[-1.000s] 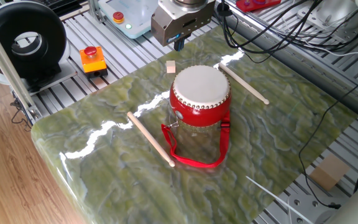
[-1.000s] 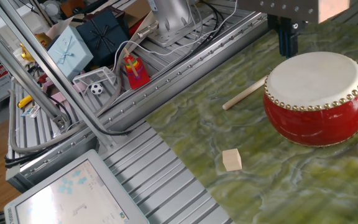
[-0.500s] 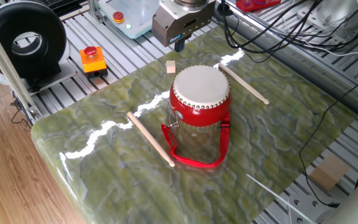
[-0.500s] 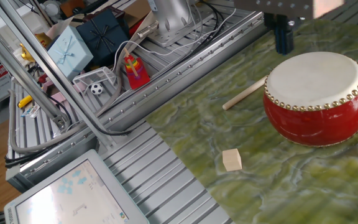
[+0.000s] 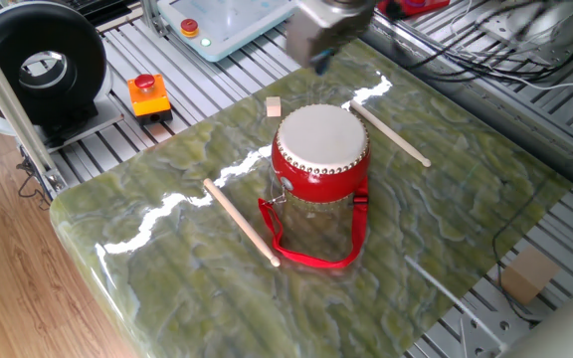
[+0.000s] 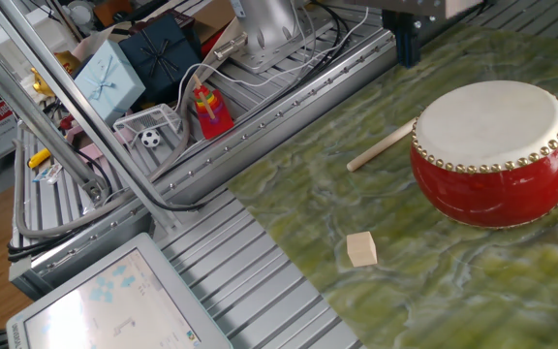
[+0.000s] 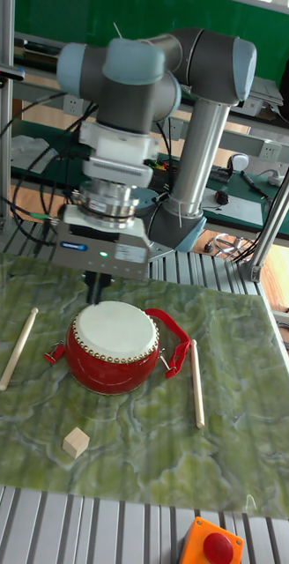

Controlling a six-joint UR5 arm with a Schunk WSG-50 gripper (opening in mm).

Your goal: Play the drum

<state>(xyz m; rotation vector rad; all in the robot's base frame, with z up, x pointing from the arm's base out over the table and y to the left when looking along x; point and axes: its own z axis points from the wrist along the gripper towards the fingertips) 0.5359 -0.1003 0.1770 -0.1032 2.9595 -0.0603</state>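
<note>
The drum is small, round and red with an off-white skin head, and it stands upright in the middle of the green mat; it also shows in the other fixed view and the tall view. Its red strap lies looped on the mat in front. My gripper hangs above the mat just behind the drum's far rim, touching nothing. Its dark fingers look shut and empty. It is motion-blurred in one fixed view.
Two thin wooden sticks lie on the mat, one left of the drum and one right of it. A small wooden cube sits near the mat's back edge. An orange box with a red button stands off the mat.
The gripper has shifted sideways, moving fast enough to blur. The drum, sticks and cube have not moved.
</note>
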